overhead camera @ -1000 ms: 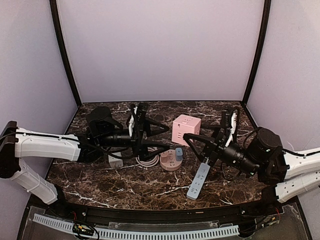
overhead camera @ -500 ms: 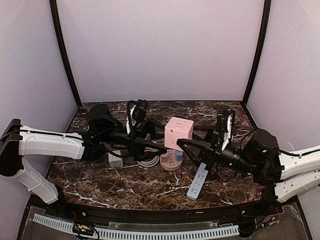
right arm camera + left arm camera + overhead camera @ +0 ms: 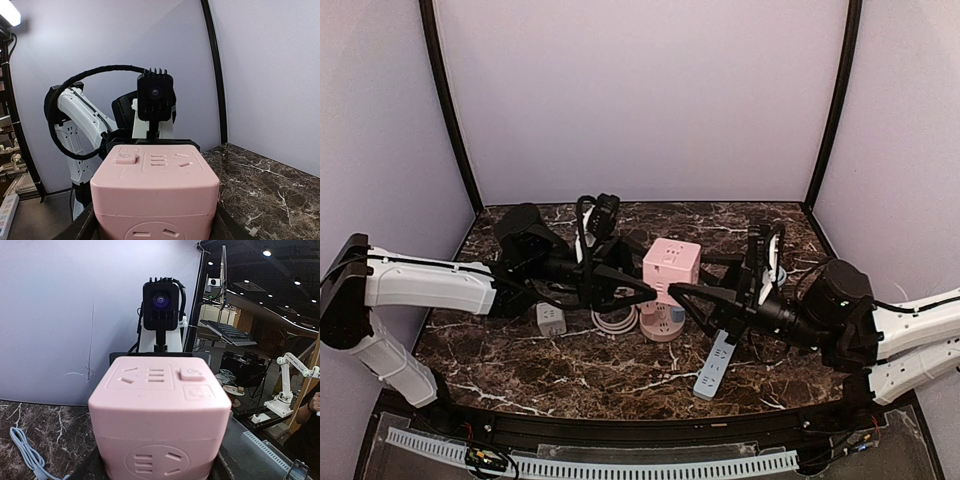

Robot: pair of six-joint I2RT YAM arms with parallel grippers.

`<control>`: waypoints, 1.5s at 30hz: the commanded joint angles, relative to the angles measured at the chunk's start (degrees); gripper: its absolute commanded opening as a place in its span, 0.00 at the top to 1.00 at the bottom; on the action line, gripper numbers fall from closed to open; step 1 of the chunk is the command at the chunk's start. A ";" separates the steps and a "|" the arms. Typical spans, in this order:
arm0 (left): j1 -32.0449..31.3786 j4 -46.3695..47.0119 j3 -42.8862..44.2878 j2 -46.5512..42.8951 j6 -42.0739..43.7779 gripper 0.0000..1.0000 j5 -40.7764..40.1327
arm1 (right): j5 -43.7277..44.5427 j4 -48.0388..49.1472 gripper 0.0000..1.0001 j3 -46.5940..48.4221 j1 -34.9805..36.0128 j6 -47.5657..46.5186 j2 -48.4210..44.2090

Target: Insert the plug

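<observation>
Nearest, a pale blue plastic power strip (image 3: 717, 362) lies flat on the dark marble table (image 3: 520, 370). Beyond it, a pink plastic cube socket (image 3: 670, 264) hangs above a round pink socket hub (image 3: 662, 323). The right gripper (image 3: 688, 276) pinches the cube. The left gripper (image 3: 648, 278) has 2 fingers flanking it; whether they touch it cannot be told.

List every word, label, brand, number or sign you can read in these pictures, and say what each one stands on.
No words, brands or numbers can be read anywhere.
On the pink cube-shaped plastic power socket: only moulded socket slots and a square button with a faint symbol, too blurred to read.
On the light blue plastic power strip: any marking is too small to read.
</observation>
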 commanded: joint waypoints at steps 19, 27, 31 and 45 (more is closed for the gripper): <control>-0.23 -7.26 1.78 -0.95 3.77 0.99 1.71 | 9.08 -28.18 0.08 10.82 -0.17 -0.33 -6.56; 0.92 -12.12 2.84 -0.71 6.33 0.99 3.60 | 2.11 -36.49 0.01 12.91 -0.74 -7.47 -11.86; 1.90 -15.75 3.19 -0.76 8.54 0.99 7.78 | -3.25 -40.82 0.01 14.35 -0.67 -17.38 -11.41; 3.37 -38.88 3.76 -3.65 23.39 0.99 16.27 | -22.02 -63.90 0.01 35.12 -4.79 -55.59 1.41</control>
